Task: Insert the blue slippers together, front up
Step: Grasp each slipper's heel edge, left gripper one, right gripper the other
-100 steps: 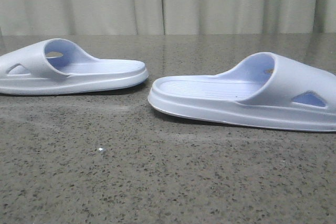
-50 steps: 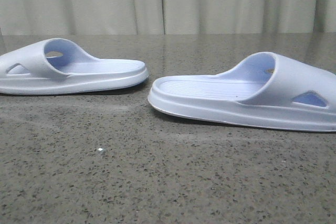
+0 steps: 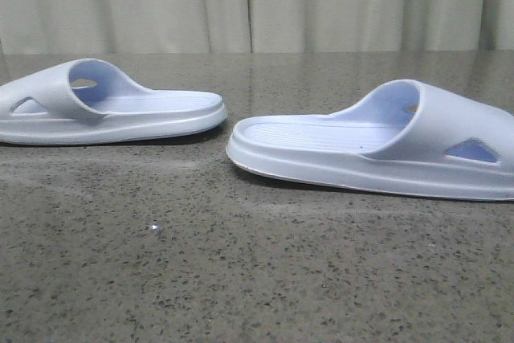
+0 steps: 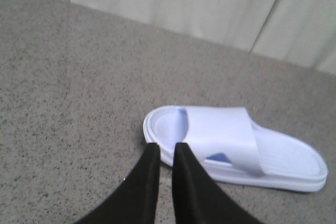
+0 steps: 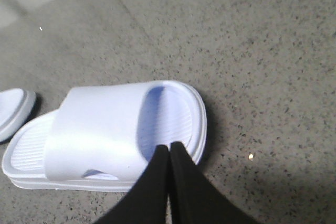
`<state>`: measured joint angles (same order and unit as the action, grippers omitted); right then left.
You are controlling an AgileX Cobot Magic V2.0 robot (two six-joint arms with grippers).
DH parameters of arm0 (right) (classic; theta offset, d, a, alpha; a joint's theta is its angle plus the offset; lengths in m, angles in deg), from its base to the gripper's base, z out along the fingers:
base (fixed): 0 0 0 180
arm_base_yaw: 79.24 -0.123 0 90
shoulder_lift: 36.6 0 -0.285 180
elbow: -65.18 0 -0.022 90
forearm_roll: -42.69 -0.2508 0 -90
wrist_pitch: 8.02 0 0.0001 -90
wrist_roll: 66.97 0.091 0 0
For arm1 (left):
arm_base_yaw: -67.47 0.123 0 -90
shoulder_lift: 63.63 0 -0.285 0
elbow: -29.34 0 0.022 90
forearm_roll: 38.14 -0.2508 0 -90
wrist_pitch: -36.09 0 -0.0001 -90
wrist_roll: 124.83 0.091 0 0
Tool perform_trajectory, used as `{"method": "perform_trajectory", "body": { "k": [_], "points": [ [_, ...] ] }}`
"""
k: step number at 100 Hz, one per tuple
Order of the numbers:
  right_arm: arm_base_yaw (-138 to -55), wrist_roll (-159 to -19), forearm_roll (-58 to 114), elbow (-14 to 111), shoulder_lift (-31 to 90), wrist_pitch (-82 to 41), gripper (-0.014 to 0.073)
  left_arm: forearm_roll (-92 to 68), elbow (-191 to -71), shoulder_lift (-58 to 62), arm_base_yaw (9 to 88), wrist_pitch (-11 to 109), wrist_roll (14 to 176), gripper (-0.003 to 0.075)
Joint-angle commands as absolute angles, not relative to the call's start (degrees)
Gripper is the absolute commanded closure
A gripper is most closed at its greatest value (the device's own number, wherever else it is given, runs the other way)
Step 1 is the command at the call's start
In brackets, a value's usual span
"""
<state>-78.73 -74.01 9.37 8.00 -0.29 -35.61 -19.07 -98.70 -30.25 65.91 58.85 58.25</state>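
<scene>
Two pale blue slippers lie sole-down on the speckled grey table, heels toward each other. The left slipper (image 3: 112, 106) has its strap at the far left; the right slipper (image 3: 377, 146) has its strap at the right. No gripper shows in the front view. In the left wrist view my left gripper (image 4: 167, 148) hovers at the toe rim of the left slipper (image 4: 226, 140), its fingers a narrow gap apart and empty. In the right wrist view my right gripper (image 5: 169, 147) is shut and empty over the toe end of the right slipper (image 5: 105, 129).
A pale pleated curtain (image 3: 257, 2) hangs behind the table's far edge. A small white speck (image 3: 154, 229) lies on the table in front of the slippers. The other slipper's heel (image 5: 13, 111) shows at the edge of the right wrist view.
</scene>
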Motion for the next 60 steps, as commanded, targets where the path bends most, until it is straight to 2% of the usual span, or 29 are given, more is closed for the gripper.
{"method": "perform_trajectory", "body": {
  "k": [1,12,22,27,36,60],
  "points": [
    [-78.46,-76.51,9.39,12.85,4.71,-35.78,0.0648,-18.96,-102.85,-25.42,66.00,58.25,61.01,0.0697],
    [-78.46,-77.82,9.39,16.05,7.60,-38.52,0.0508,-17.75,-103.71,-23.30,66.00,58.50,61.39,0.0626],
    [-78.46,-77.82,9.39,17.92,8.78,-39.66,0.0326,-16.57,-103.80,-22.16,66.00,58.59,61.39,0.0488],
    [-78.46,-78.27,9.48,18.35,9.63,-39.53,0.0276,-15.79,-103.80,-21.48,66.00,58.59,61.39,0.0423],
    [-78.46,-79.57,9.83,18.85,12.03,-37.95,0.0265,-14.57,-104.08,-20.12,66.00,58.59,61.39,0.0354],
    [-78.46,-80.40,10.00,19.00,21.90,-35.86,0.0265,-12.38,-106.40,-14.46,66.00,60.70,61.39,0.0353]
  ]
}}
